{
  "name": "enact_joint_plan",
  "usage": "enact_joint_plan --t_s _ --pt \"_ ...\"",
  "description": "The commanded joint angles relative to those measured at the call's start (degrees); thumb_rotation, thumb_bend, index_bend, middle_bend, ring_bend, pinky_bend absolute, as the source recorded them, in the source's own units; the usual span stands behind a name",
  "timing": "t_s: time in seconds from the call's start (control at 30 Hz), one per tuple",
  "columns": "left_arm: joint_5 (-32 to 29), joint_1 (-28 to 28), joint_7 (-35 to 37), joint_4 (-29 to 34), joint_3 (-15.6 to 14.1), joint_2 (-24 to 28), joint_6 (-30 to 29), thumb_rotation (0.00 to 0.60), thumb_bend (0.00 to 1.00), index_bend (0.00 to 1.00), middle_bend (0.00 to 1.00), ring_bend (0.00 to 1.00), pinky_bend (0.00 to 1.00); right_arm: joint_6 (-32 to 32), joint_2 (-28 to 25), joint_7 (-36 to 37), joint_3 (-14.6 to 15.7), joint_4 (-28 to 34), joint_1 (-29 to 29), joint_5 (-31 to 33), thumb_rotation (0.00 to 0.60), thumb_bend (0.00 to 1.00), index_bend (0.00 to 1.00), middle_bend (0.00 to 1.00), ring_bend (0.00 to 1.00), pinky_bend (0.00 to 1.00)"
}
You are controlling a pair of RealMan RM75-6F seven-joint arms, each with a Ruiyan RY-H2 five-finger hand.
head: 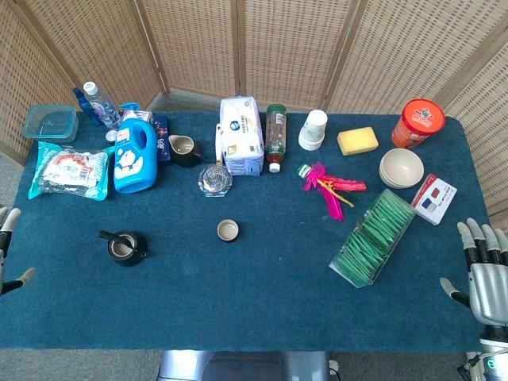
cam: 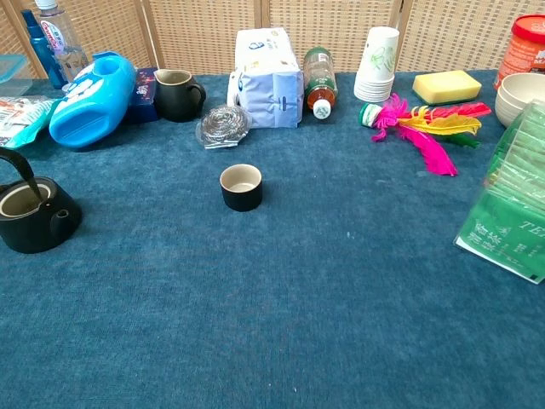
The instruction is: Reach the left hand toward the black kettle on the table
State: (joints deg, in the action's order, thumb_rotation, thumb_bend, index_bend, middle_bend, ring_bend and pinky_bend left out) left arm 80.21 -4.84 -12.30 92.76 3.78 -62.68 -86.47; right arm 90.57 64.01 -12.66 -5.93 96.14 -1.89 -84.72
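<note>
A: Where is the black kettle (head: 124,247)?

B: On the blue desk (head: 262,302), near its left front part, standing upright with its handle up. A small dark cup (head: 228,230) sits to its right, well apart. Behind it lie a blue detergent bottle (head: 135,155) and a snack packet (head: 70,171).

A: And the left hand (head: 8,250)?

B: Only its edge shows in the head view, at the far left of the picture, off the desk's edge and well apart from the kettle. Its fingers (head: 9,221) are apart and hold nothing.

A: The right hand (head: 486,270)?

B: At the desk's right front corner, fingers spread, holding nothing. A clear box of green packets (head: 373,236) lies to its left. The chest view shows neither hand.
</note>
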Motion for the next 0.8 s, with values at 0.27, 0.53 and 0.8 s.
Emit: enact_joint_plan --t_s 0.27,0.53,0.8 --pt "3.28 -4.32 8.14 -4.52 0.73 -1.46 5.25 0.6 0.0 0.0 0.0 0.0 0.0 -0.72 -1.44 4.15 0.66 0.84 0.04 -1.17 0.6 0.0 0.0 0.0 0.0 0.0" --pt "3.12 -11.22 12.36 -11.43 2.16 -7.66 14.06 0.6 0.0 0.0 0.0 0.01 0.08 -2.16 -1.87 6.95 0.79 0.38 -0.53 -1.23 0.6 0.0 0.0 0.0 0.0 0.0" --pt "1.94 -12.93 9.24 -9.28 1.75 -8.84 16.89 0.6 0.0 0.0 0.0 0.01 0.08 -2.39 -1.78 7.18 0.88 0.25 -0.59 -1.17 0.6 0.0 0.0 0.0 0.0 0.0"
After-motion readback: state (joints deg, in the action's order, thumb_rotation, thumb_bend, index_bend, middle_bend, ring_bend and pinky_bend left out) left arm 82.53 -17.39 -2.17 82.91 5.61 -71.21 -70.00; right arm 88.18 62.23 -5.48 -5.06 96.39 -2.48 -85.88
